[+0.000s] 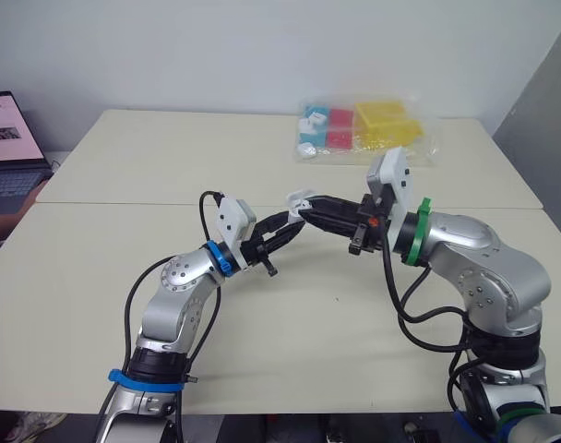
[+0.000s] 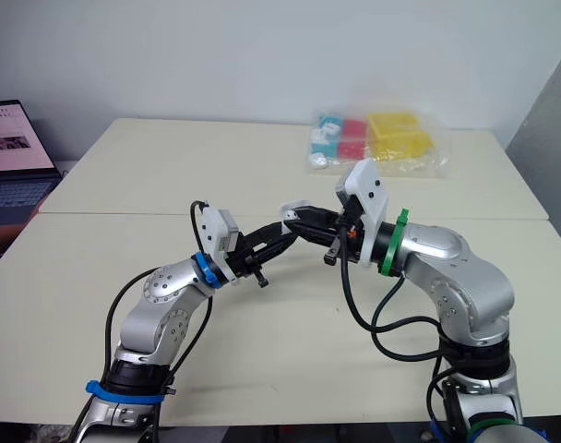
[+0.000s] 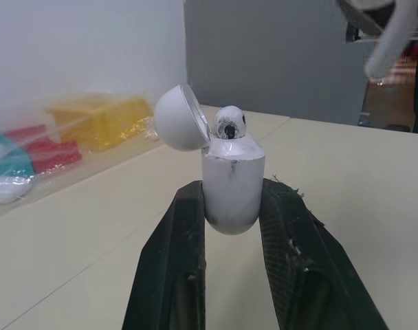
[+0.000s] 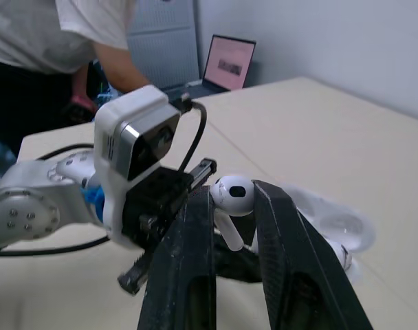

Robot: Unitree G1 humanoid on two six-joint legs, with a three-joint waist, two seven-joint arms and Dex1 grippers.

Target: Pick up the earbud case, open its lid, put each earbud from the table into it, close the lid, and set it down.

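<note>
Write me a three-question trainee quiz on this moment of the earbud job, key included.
1. True or false: the case held in the left gripper has its lid shut.
2. What is the right gripper holding? A) an earbud B) the case C) nothing
3. How many earbuds can be seen sitting in the case?

Key: 1 false, the lid stands open; 2 A; 3 one.
</note>
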